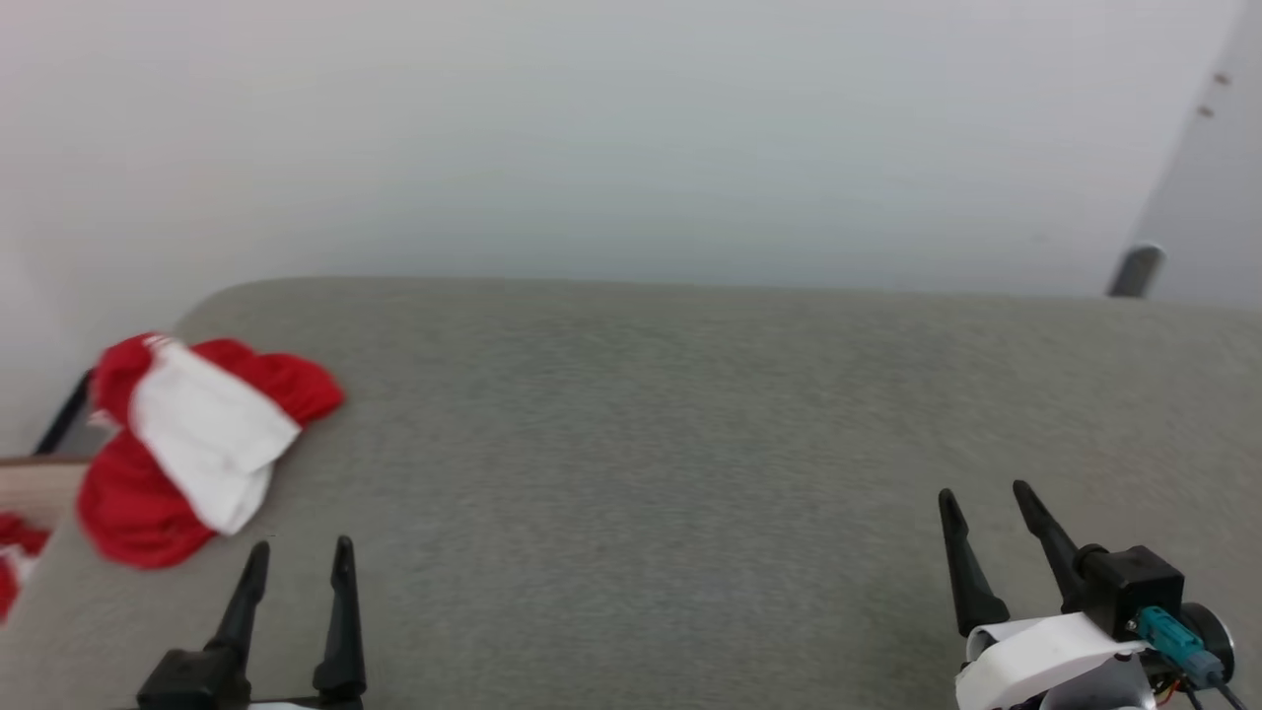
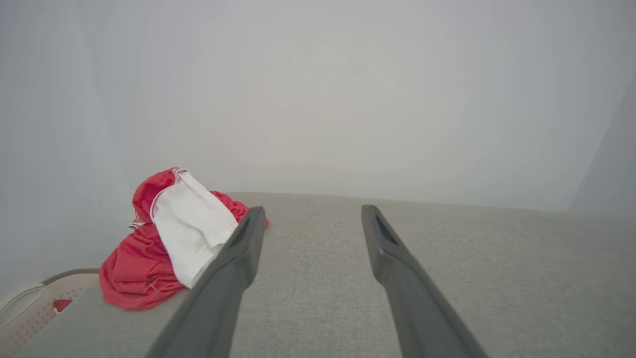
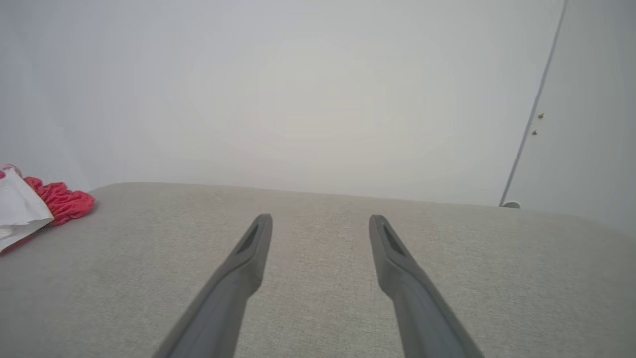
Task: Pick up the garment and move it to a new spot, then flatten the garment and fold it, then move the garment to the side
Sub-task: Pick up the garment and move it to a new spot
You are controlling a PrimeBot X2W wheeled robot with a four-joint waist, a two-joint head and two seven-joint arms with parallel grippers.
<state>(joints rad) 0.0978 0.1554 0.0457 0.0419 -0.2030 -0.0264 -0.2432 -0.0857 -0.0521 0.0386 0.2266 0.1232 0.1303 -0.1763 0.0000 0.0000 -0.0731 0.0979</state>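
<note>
The garment (image 1: 197, 444) lies crumpled at the left end of the grey cloth-covered table (image 1: 690, 444), a red heap with a white sleeve folded over it and striped trim at its top. My left gripper (image 1: 301, 545) is open and empty, just right of and nearer than the heap. In the left wrist view the garment (image 2: 149, 268) sits left of my open left gripper (image 2: 313, 211), partly behind the left finger. My right gripper (image 1: 984, 490) hovers open and empty over the table's right part. The right wrist view has the garment (image 3: 59, 201) at its far left, well away from that gripper (image 3: 320, 219).
A pale perforated basket (image 2: 30, 308) stands beyond the table's left end, with a small red-and-white cloth (image 1: 10, 562) in it. A white wall runs behind the table. A door (image 3: 586, 124) is at the far right.
</note>
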